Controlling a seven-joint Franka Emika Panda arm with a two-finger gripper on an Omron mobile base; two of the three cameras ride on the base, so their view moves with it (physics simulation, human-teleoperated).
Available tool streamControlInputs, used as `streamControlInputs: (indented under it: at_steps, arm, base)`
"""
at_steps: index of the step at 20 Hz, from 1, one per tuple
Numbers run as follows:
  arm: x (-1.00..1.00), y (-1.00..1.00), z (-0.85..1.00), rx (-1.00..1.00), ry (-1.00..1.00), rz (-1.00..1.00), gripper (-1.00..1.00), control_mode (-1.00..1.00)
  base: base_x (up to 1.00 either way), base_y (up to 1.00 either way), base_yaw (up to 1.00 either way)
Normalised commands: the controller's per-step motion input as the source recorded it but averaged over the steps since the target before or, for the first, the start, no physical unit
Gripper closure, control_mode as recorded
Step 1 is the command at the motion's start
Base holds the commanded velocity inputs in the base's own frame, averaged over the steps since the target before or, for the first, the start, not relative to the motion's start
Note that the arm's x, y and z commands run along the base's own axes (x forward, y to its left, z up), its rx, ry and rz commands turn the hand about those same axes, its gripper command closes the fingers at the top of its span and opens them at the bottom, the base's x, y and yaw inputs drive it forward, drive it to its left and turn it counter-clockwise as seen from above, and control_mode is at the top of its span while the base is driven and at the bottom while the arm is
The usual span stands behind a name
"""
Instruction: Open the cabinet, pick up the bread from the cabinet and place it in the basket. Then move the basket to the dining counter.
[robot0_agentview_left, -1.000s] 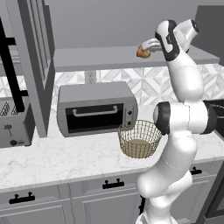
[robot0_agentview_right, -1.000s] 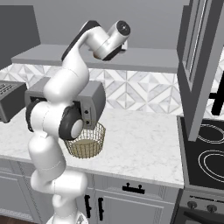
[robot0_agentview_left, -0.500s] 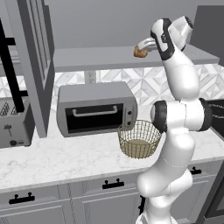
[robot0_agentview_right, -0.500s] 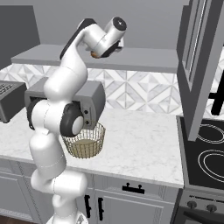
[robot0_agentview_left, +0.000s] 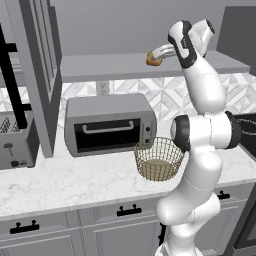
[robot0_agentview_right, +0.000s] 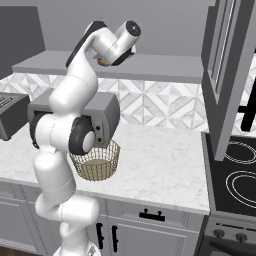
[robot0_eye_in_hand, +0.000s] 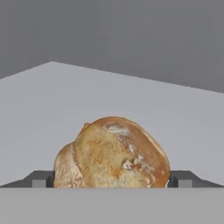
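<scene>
The cabinet stands open, its door (robot0_agentview_left: 37, 75) swung out to the left, seen again as the door (robot0_agentview_right: 225, 75). On its grey shelf (robot0_agentview_left: 100, 67) lies the bread (robot0_agentview_left: 153, 59), a golden-brown roll. My gripper (robot0_agentview_left: 159, 54) reaches onto the shelf at the bread (robot0_agentview_right: 103, 62), open. In the hand view the bread (robot0_eye_in_hand: 113, 153) sits between my two fingertips (robot0_eye_in_hand: 41, 179), and the jaws straddle it without closing. The wire basket (robot0_agentview_left: 159, 159) stands on the marble counter below, beside my arm, also seen as the basket (robot0_agentview_right: 97, 161). The dining counter is out of view.
A toaster oven (robot0_agentview_left: 107, 125) sits against the backsplash just behind the basket. A toaster (robot0_agentview_left: 15, 140) stands at the far left. A stove (robot0_agentview_right: 240, 175) borders the counter on the right. Low grey cabinets (robot0_agentview_left: 75, 232) run under the counter.
The hand has eased further onto the shelf, so the bread now lies between the fingers. The jaws stay wide apart. The basket has not moved.
</scene>
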Motion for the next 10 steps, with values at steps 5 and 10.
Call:
streamControlInputs:
  at_steps: [5,10]
  arm:
    - [-0.38,0.04,0.00,0.01,-0.16,0.01,1.00,-1.00]
    - [-0.76,0.00,0.01,0.01,-0.05,-0.04,1.00,-1.00]
  base:
    - [0.00,0.00,0.00]
    - [0.00,0.00,0.00]
